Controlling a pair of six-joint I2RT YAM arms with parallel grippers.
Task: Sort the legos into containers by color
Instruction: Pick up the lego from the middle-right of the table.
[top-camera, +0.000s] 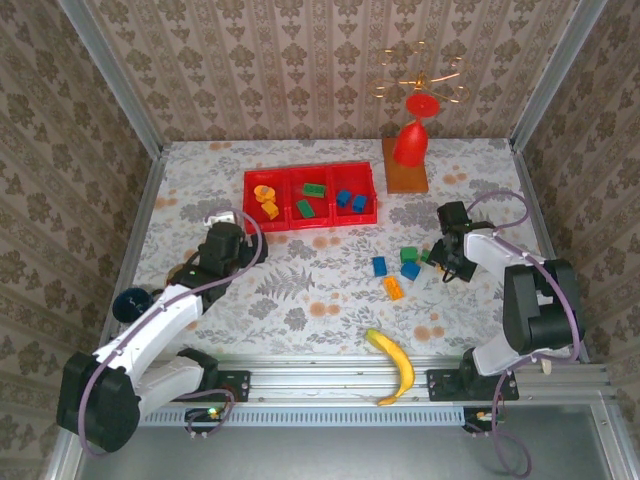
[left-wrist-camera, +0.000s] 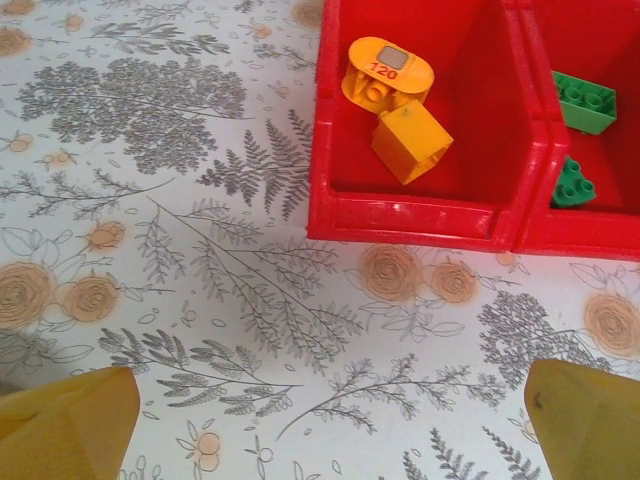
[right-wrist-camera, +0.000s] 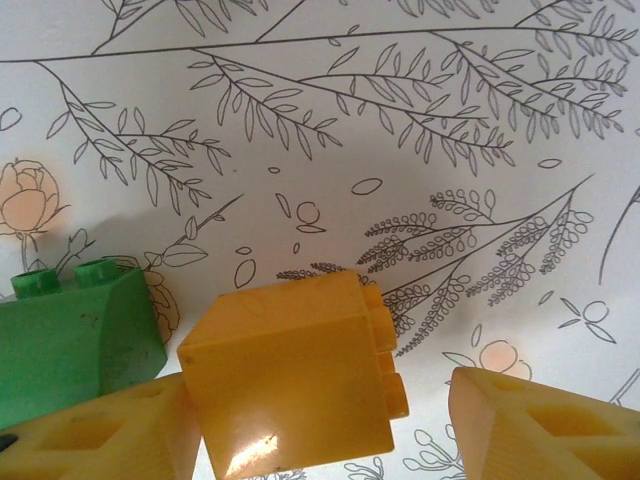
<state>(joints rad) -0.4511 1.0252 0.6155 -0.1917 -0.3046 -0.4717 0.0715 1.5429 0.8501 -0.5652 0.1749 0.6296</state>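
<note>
Right gripper (right-wrist-camera: 318, 415), near the table's right edge: jaws apart astride a yellow brick (right-wrist-camera: 290, 385). One finger (right-wrist-camera: 100, 440) touches it and the other shows a gap, so it is not clamped. The brick is glossy hard plastic, lying on its side. Its studs face the free finger, so that pad will likely seat on bumps. A green brick (right-wrist-camera: 65, 345) lies just beside; mind you don't pinch it. Left gripper (left-wrist-camera: 330, 425) hangs wide open and empty by the tray (left-wrist-camera: 420, 215). The tray's left compartment holds yellow pieces, the likely target.
</note>
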